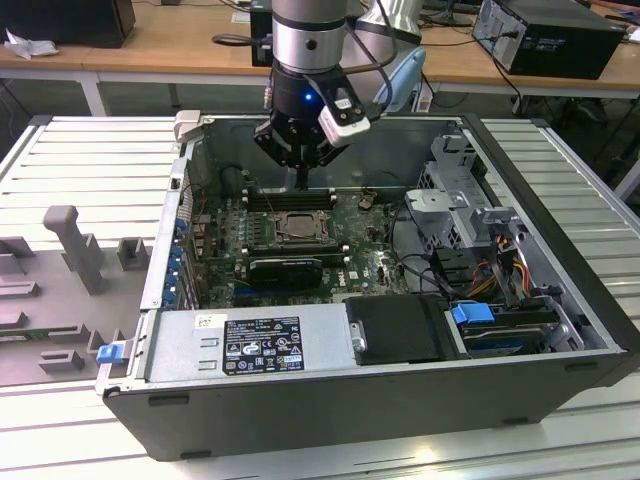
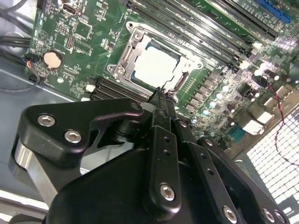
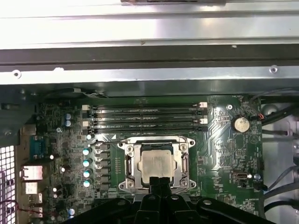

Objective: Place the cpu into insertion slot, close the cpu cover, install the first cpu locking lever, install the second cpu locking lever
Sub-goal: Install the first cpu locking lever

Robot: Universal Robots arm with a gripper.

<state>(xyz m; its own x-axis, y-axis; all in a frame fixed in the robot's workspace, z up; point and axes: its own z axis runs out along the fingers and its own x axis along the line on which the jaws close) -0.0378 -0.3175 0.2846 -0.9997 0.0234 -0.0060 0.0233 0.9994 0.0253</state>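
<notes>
The cpu (image 3: 156, 165) (image 2: 156, 63) lies flat in the insertion slot (image 1: 297, 228), pale top up, at the middle of the green motherboard. The cpu cover (image 3: 136, 161) (image 2: 134, 43) lies down flat around the chip as a metal frame. My gripper (image 1: 301, 182) hangs inside the open computer case, just above the socket's edge. Both wrist views show its black fingertips (image 3: 159, 181) (image 2: 161, 95) pressed together with nothing between them, beside one edge of the chip. Whether they touch the frame I cannot tell.
Long black memory slots (image 3: 145, 119) run beside the socket, and a long black card (image 1: 285, 268) lies on its other side. A grey power supply (image 1: 250, 345) and drive bays (image 1: 460, 200) crowd the case. A coin cell (image 3: 241, 124) sits on the board.
</notes>
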